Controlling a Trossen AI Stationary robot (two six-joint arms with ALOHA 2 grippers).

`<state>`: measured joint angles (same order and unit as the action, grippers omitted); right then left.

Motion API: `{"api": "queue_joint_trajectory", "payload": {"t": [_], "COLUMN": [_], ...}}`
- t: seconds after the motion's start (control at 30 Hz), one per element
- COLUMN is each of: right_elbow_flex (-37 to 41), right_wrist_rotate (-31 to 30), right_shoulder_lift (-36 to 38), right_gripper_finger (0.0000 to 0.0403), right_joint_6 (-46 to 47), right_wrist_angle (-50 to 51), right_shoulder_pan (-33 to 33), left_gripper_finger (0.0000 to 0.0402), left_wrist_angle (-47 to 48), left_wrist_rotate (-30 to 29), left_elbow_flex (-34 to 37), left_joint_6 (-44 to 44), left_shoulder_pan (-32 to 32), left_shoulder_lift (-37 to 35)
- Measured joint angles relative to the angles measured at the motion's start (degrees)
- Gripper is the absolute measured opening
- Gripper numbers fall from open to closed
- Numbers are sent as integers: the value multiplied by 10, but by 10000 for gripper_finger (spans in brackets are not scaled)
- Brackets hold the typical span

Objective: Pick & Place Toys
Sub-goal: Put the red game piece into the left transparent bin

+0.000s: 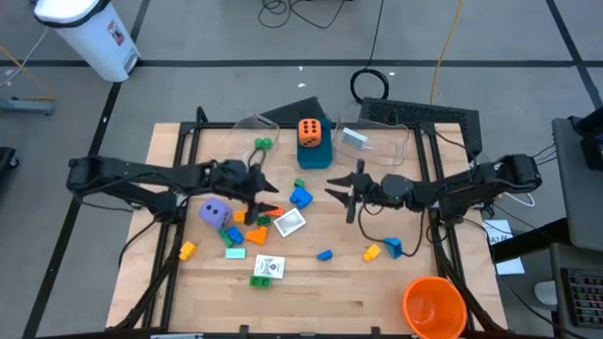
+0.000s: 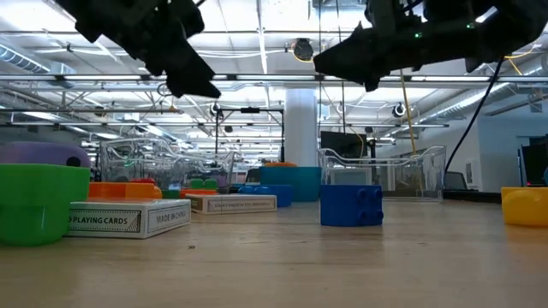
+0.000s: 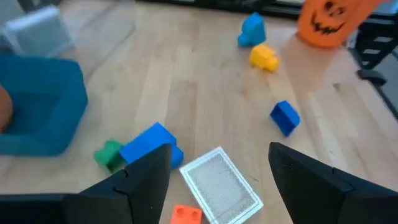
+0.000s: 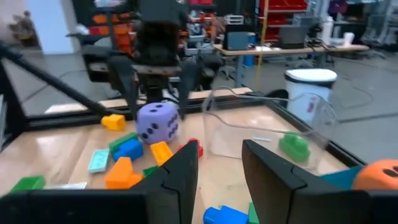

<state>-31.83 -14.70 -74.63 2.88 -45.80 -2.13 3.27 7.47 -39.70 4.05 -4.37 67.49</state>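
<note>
The task looks barely begun: only the orange dotted die [image 1: 309, 131] sits on the blue box [image 1: 315, 154] at twelve o'clock, the small plastic bricks [image 1: 301, 196] lie scattered mid-table, and the left gripper [image 1: 266, 200] and right gripper [image 1: 337, 189] hover part-open, empty.

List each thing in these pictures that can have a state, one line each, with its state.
left gripper: open, empty, above the white card.
right gripper: fingers apart, empty, above the table.
orange die: resting on the blue box.
purple die: on the table.
orange cup: upright, open.
clear tub: upright, holding a green brick.
</note>
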Motion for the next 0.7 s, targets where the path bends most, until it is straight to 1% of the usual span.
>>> {"api": "queue_joint_trajectory", "payload": {"t": [0.1, 0.23, 0.37, 0.43, 0.63, 0.7], "right_elbow_flex": [0, 0, 0, 0, 0, 0], "right_wrist_rotate": [0, 0, 0, 0, 0, 0], "right_shoulder_lift": [0, 0, 0, 0, 0, 0], "right_gripper_finger": [116, 116, 117, 117, 117, 117], "right_joint_6": [-24, -21, -21, -21, -21, -21], "right_wrist_angle": [5, 6, 14, 11, 10, 9], "right_shoulder_pan": [-9, -14, -17, -21, -35, -38], "left_gripper_finger": [273, 273, 273, 273, 273, 273], "left_wrist_angle": [1, 25, 98, 134, 232, 266], "left_wrist_rotate": [-43, -118, -181, -195, -199, -212], "left_elbow_flex": [0, 0, 0, 0, 0, -3], "left_joint_6": [33, 75, 122, 151, 232, 251], "left_shoulder_pan": [27, 66, 99, 112, 148, 155], "left_shoulder_lift": [29, 51, 53, 52, 48, 48]}}
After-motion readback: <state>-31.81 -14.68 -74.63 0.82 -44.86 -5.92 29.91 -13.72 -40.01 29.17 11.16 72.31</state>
